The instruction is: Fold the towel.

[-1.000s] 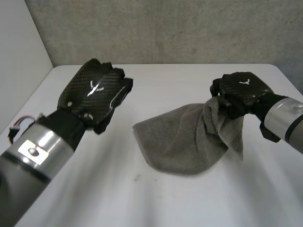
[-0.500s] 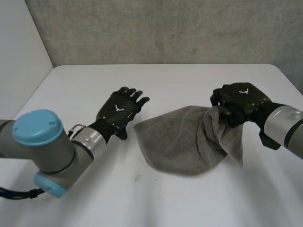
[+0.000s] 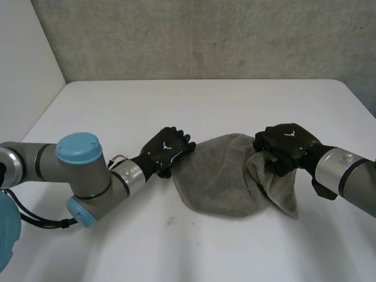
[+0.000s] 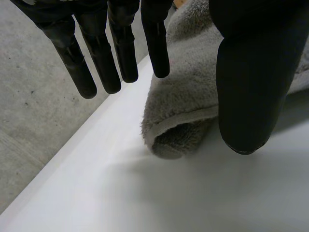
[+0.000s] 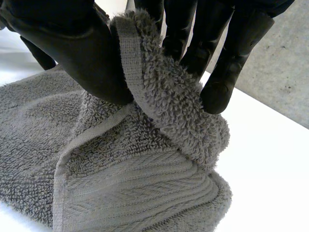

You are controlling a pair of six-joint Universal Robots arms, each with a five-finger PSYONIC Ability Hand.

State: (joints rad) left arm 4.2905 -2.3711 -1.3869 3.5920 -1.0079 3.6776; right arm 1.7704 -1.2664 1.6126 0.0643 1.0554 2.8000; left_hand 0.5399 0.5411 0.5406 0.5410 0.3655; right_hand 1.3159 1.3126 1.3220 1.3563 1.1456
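Head view: towel (image 3: 226,176) bunched on table (image 3: 176,247); fold at grasp stage.
R hand (image 3: 286,144) pinches towel's raised right edge betw. thumb and fingers. L hand (image 3: 167,150) at left edge, fingers straight, holding nothing. Next, est.: L hand must close on that edge, then both lift and carry over.

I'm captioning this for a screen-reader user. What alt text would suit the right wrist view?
The right hand pinches a hemmed edge of the grey towel between thumb and fingers, holding that fold raised above the rest of the cloth. The rest of the towel lies bunched on the white table.
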